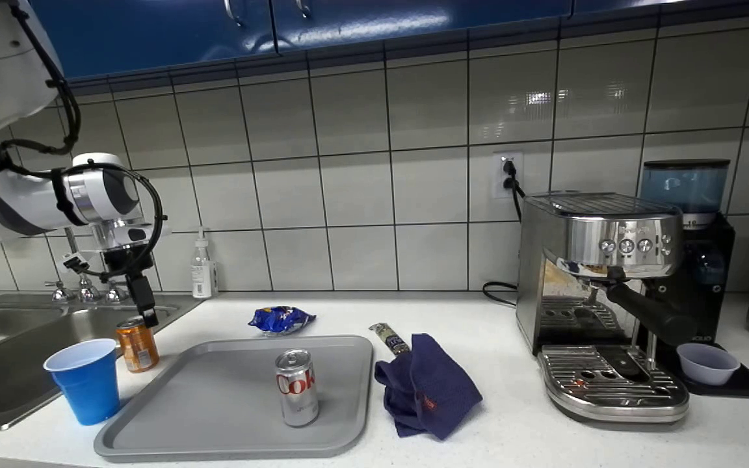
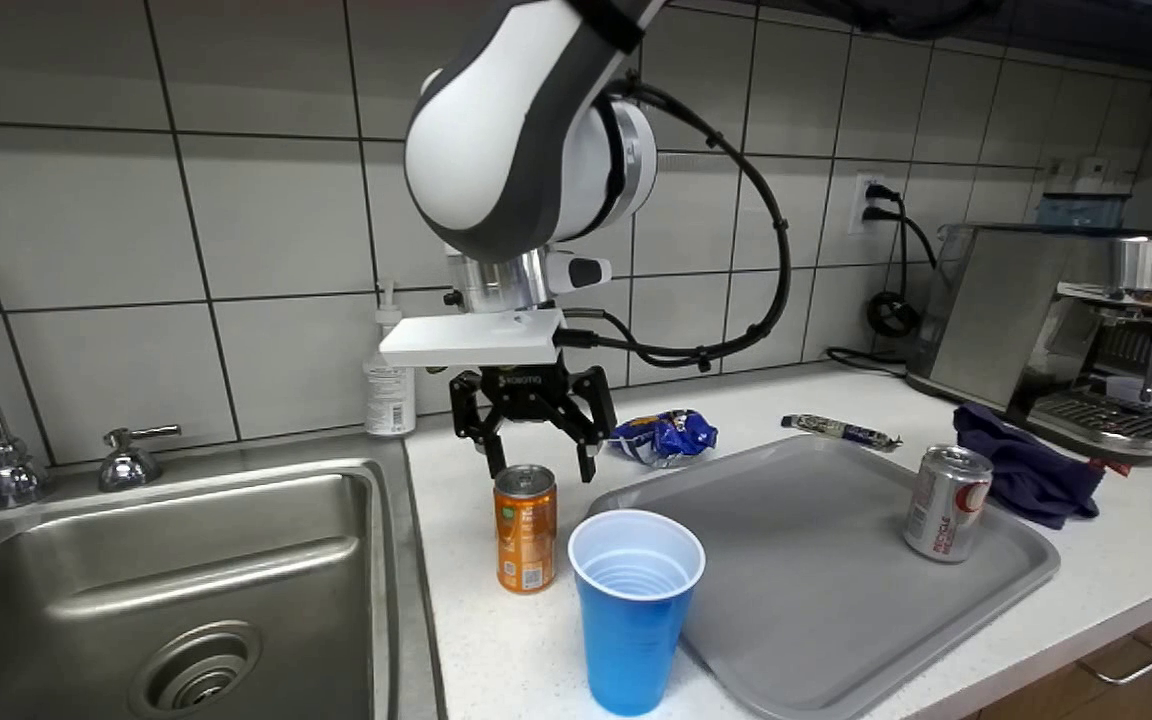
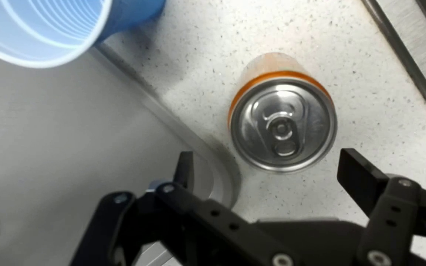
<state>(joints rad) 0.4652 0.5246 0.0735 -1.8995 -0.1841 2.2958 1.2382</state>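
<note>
Spread jaws near the orange can

Holding nothing, the jaws stand wide by its top. It sits upright on the worktop, between sink and tray. Lowered off-centre, they could clip and topple it; sideways drift could bump the cup.

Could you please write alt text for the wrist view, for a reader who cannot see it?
An orange can, seen from above, stands on a speckled counter; open black fingers at the bottom hold nothing. A blue cup is cut off at top left, and a gray tray fills much of the left side.
</note>
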